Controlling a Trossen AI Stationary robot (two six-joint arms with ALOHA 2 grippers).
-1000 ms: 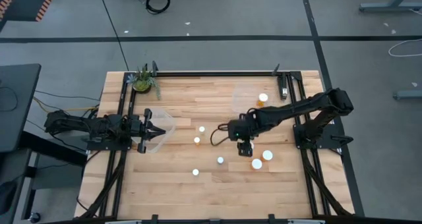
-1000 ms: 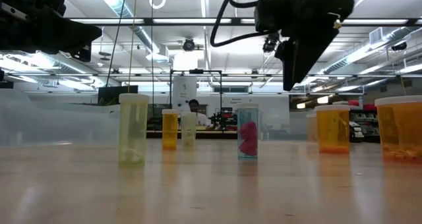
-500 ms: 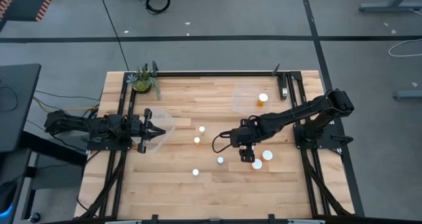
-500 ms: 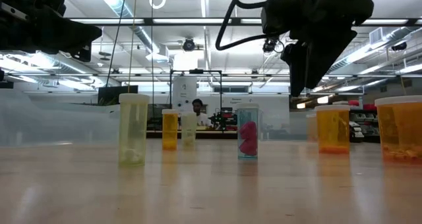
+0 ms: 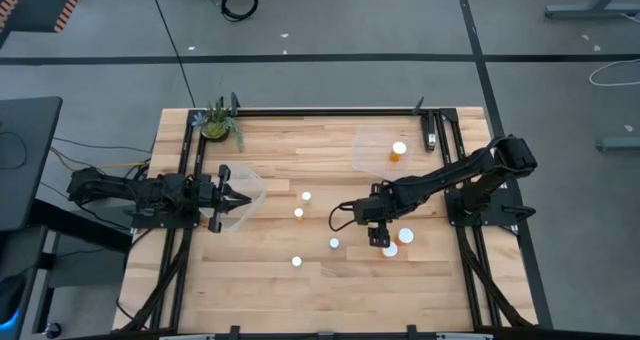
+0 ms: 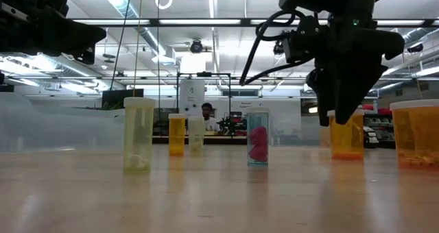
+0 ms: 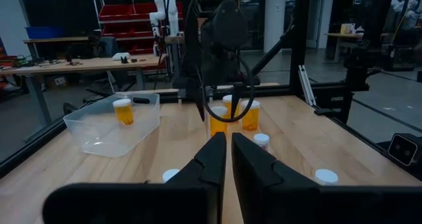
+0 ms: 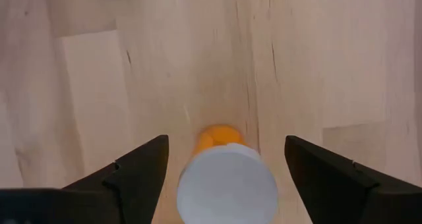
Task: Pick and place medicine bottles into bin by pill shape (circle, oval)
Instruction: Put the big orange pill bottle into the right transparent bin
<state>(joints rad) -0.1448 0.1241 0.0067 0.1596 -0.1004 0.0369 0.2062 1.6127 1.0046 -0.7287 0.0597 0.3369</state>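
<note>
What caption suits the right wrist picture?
Open right tool poised over an orange medicine bottle standing on the wooden table.

Pretty evenly lit overall. In the low view the light comes from long ceiling strips [image 6: 206, 22] running from 9 to 3 o'clock, and they blow out a bit. The tabletop [image 6: 206, 192] up close, toward 6 o'clock, is soft and hazy with faint reflections. The overhead view is flat and bright, shadows barely there. The right wrist view is crisp on the wood grain, while the white cap [image 8: 226, 182] at 6 o'clock looks slightly soft. The left wrist view is dimmer, with a murky background.
</note>
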